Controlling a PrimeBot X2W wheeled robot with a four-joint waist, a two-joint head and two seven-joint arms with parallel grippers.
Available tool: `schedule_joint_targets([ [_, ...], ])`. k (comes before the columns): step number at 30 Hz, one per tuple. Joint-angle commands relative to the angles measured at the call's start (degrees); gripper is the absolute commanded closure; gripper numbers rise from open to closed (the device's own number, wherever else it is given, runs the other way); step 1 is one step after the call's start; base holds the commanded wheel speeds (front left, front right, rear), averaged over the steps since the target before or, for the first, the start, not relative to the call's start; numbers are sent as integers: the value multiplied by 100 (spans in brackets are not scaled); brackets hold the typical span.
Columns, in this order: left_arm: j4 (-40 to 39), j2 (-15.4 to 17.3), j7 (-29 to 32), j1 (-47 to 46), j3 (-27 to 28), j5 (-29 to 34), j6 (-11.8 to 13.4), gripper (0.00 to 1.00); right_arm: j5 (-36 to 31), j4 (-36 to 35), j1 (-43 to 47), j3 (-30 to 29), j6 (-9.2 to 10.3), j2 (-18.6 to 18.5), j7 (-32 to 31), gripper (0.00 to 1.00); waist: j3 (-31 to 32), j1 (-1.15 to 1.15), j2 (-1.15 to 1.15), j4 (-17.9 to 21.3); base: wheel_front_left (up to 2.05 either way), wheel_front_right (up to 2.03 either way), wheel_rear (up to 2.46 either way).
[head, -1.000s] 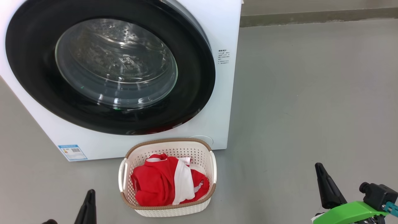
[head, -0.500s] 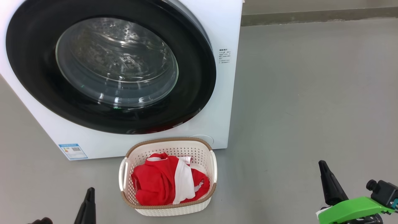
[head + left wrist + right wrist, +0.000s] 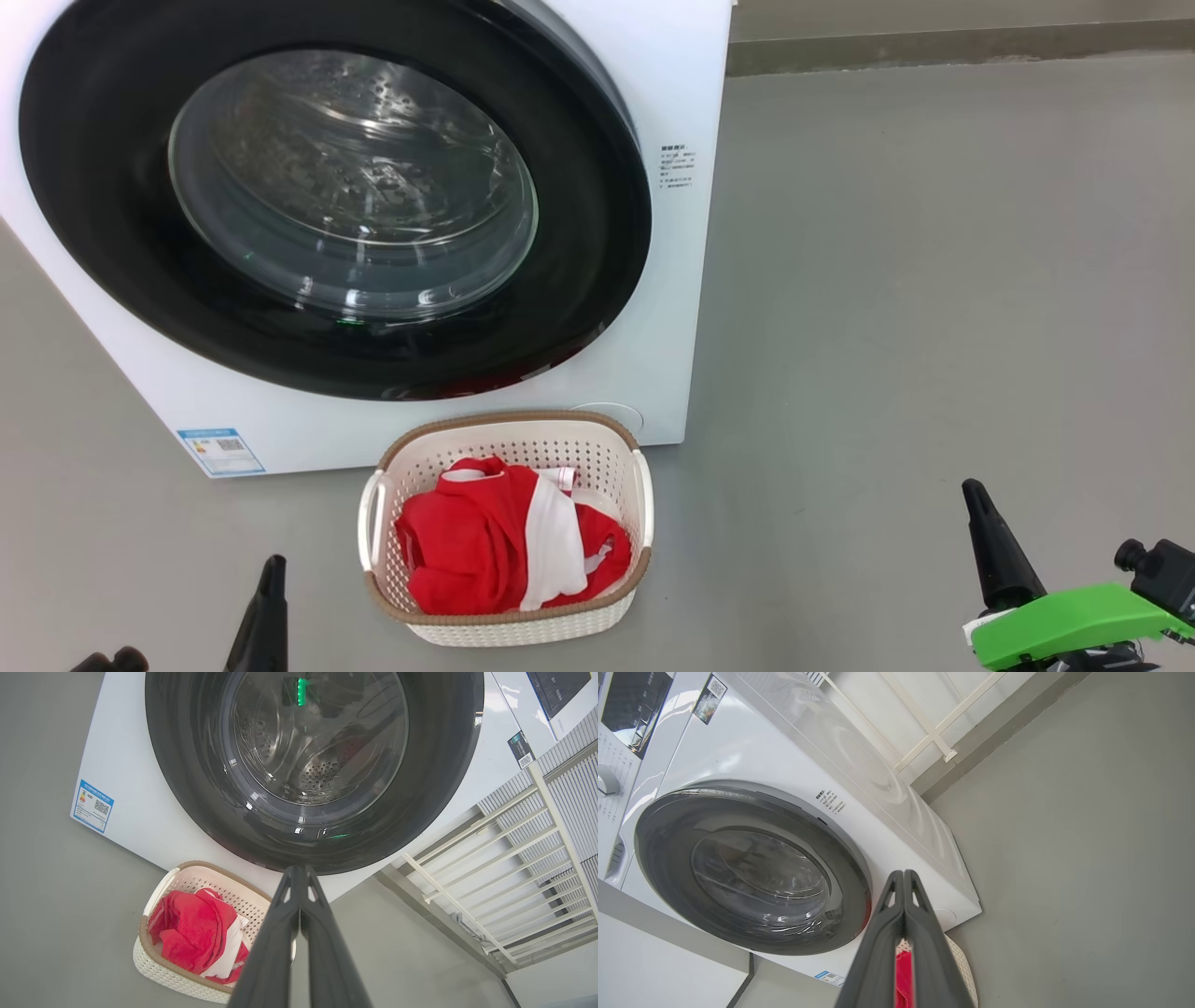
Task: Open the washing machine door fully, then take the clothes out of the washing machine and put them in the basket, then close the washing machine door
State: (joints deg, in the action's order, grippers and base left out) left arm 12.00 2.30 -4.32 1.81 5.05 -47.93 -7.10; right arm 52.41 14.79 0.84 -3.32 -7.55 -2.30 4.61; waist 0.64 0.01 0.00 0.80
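The white washing machine (image 3: 672, 280) fills the upper left of the head view, and its black-rimmed door (image 3: 579, 308) with the glass bowl lies closed against the front. On the floor just before it stands the cream basket (image 3: 509, 627) holding the red and white clothes (image 3: 467, 551). My left gripper (image 3: 271, 583) is shut and empty at the lower left, left of the basket. My right gripper (image 3: 976, 499) is shut and empty at the lower right, well clear of the basket. The left wrist view shows the door (image 3: 434, 788), the basket (image 3: 154, 966) and the clothes (image 3: 191, 928).
Bare grey floor (image 3: 934, 280) spreads to the right of the machine up to a wall base. A blue sticker (image 3: 220, 451) marks the machine's lower left front. A white railing (image 3: 490, 858) stands beside the machine in the left wrist view.
My right gripper has stayed in about the same place. The left gripper has stayed at about the same height. The whole picture has shifted a touch, so the camera moved.
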Motion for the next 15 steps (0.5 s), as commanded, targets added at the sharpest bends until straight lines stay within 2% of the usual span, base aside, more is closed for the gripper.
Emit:
schedule_joint_targets([
  [1,-100,58,47,-279,85,-174,-19,100,161,-134,-309,4,3,-68,-28,100,-2,-1,0,-2,0,0,0],
  [15,-27,58,294,-403,101,-1185,-24,100,1074,-120,-402,-68,4,-70,-281,100,-21,-1,0,-20,0,0,0],
])
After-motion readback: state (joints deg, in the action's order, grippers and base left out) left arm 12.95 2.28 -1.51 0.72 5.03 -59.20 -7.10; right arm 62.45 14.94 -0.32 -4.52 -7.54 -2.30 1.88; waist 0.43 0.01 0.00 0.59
